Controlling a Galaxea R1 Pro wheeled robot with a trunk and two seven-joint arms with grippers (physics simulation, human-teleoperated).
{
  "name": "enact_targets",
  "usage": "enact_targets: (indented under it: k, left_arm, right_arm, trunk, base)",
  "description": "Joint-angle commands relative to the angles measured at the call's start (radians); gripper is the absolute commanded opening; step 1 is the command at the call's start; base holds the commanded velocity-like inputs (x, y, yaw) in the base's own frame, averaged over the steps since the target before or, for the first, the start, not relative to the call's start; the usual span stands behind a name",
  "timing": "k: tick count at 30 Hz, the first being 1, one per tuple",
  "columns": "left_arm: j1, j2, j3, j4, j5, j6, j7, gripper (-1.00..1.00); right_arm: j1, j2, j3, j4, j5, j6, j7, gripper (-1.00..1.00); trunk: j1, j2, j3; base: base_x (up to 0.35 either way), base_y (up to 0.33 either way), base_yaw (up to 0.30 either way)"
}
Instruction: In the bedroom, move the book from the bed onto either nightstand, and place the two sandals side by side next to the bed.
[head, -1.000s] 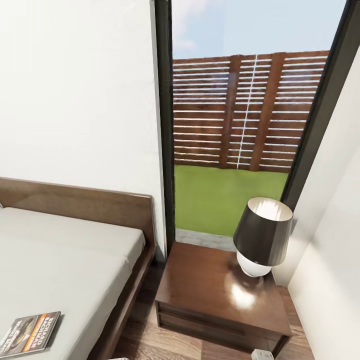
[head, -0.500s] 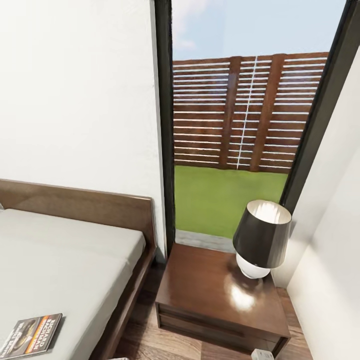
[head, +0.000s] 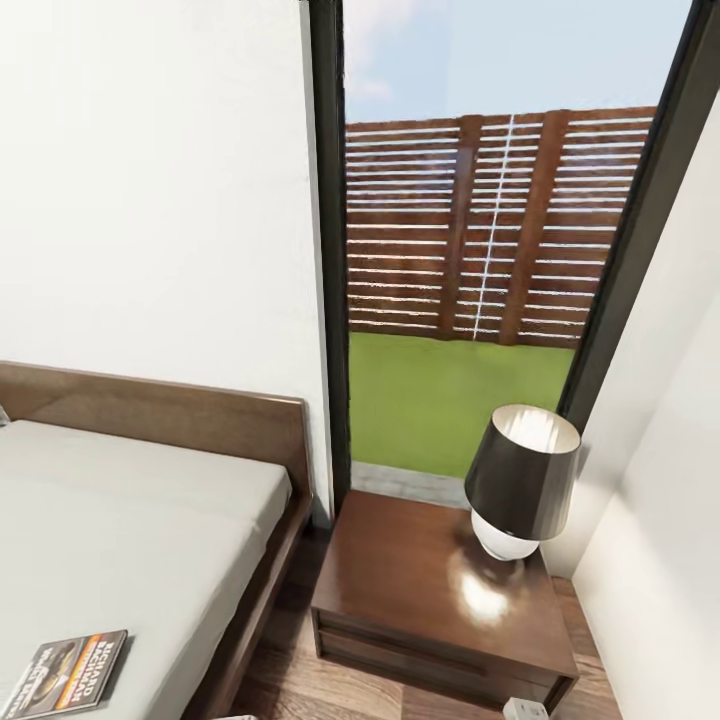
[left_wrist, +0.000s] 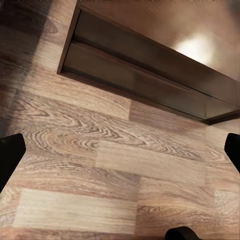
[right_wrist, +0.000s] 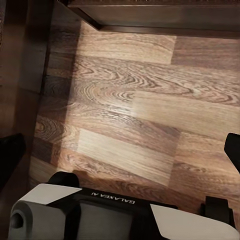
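The thin paperback book with a dark grey cover and orange band lay flat on the off-white mattress of the low wooden-framed bed, at about 7 o'clock in the head view, close to the mattress's near right edge. Its long axis ran slantwise, roughly from 8 o'clock to 2 o'clock. The glossy reddish-brown squarish nightstand stood at about 5 o'clock, just beside the bed frame, with a black-shaded, white-based lamp on its far right part and bare top nearer the bed.

The left gripper hung over the wood-plank floor in front of the nightstand's drawer face, its dark fingertips wide apart and holding nothing. The right gripper was likewise spread and empty above the planks. The book lay to the robot's left, so the left arm looked the nearer one for it.
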Motion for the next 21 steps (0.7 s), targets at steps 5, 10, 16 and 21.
enact_targets:
  k: [5, 10, 16, 21]
  left_arm:
    - [-0.001, 0.0, 0.008, 0.002, 0.002, 0.001, -0.008, 1.0]
    - [-0.001, 0.0, 0.008, 0.002, 0.002, 0.001, -0.008, 1.0]
    - [-0.001, 0.0, 0.008, 0.002, 0.002, 0.001, -0.008, 1.0]
    - [-0.001, -0.001, 0.008, 0.001, 0.002, 0.001, -0.008, 1.0]
  right_arm:
    - [-0.001, 0.0, -0.002, 0.0, -0.007, 0.003, 0.004, 1.0]
    - [-0.001, 0.0, -0.002, 0.0, -0.005, 0.003, 0.003, 1.0]
    - [-0.001, 0.0, -0.002, 0.0, -0.005, 0.003, 0.002, 1.0]
    - [-0.001, 0.0, -0.002, 0.001, -0.005, 0.002, 0.002, 1.0]
  trunk:
    - [-0.019, 0.034, 0.015]
    - [-0.038, 0.069, 0.03]
    - [-0.061, 0.111, 0.049]
    - [-0.081, 0.146, 0.065]
  base:
    - [0.0, 0.0, 0.0]
    - [0.0, 0.0, 0.0]
    - [0.0, 0.0, 0.0]
    - [0.0, 0.0, 0.0]
